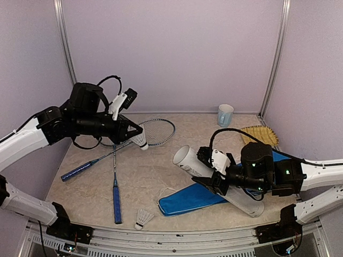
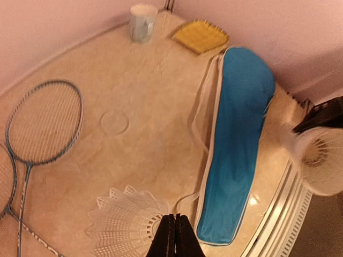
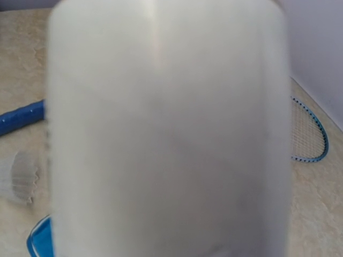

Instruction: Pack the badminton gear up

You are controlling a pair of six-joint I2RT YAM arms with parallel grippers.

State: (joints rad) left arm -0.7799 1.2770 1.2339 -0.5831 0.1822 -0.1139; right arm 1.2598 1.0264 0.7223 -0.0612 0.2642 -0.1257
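My left gripper (image 1: 138, 132) is shut on a white shuttlecock (image 1: 141, 142) and holds it above the table, left of the tube's mouth. In the left wrist view the closed gripper (image 2: 173, 235) pinches its skirt (image 2: 123, 225). My right gripper (image 1: 215, 181) is shut on the long white tube (image 1: 187, 158), tilted with its open end up-left; the tube (image 3: 166, 128) fills the right wrist view and hides the fingers. The tube's mouth (image 2: 320, 160) seems to hold a shuttlecock. Another shuttlecock (image 1: 143, 217) lies near the front edge. Two rackets (image 1: 116, 187) lie crossed at left. The blue cover (image 1: 190, 198) lies under the tube.
A pale blue mug (image 1: 225, 114) stands at the back right by the wall. A straw-coloured brush (image 1: 260, 134) lies at the right, behind my right arm. The racket heads (image 1: 157, 131) overlap near the back middle.
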